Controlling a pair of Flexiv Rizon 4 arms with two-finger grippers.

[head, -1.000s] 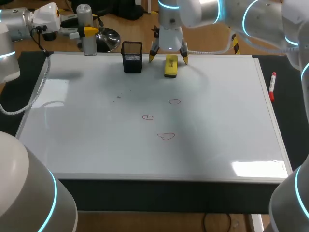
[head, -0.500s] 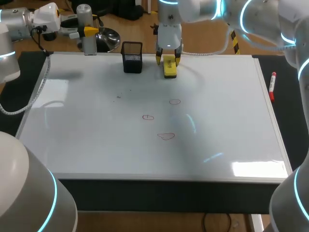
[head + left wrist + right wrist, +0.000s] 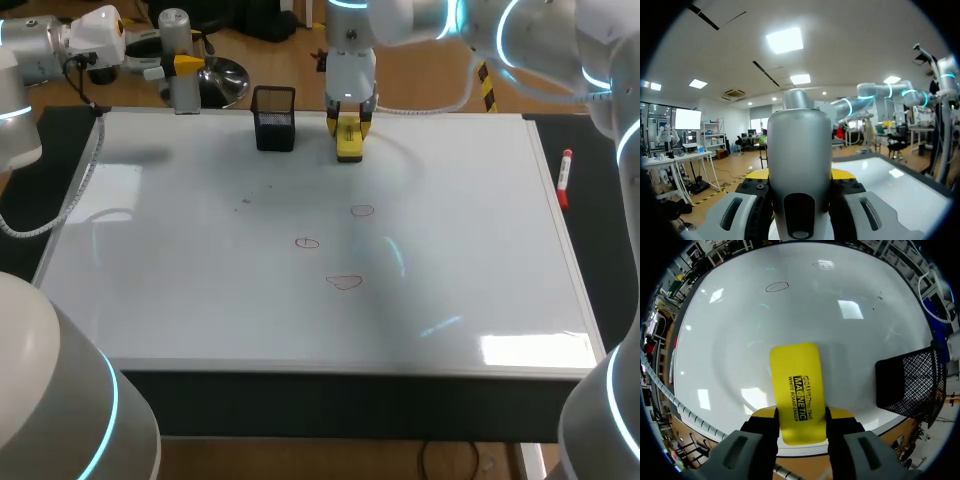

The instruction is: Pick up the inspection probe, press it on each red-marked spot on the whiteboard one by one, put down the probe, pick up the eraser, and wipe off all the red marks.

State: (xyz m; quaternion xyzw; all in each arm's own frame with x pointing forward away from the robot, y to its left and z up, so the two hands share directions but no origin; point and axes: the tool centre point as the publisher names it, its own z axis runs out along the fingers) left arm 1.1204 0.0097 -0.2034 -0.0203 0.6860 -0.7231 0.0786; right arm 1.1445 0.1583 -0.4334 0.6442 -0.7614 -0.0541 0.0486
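Partly, the right end effector [image 3: 801, 421] covers the eraser [image 3: 796, 377].

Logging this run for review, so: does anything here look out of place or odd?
One thing: the probe is not put down. The left gripper holds it upright off the far corner of the whiteboard, while the right gripper grips the eraser.

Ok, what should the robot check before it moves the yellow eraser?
1. Right gripper shut on the yellow rectangular eraser: ok.
2. Three red outline marks visible on the white whiteboard: ok.
3. Black mesh cup apart from the eraser: ok.
4. Silver cylindrical probe put down: not ok, left gripper holds it.
5. Eraser flat on the board: ok.
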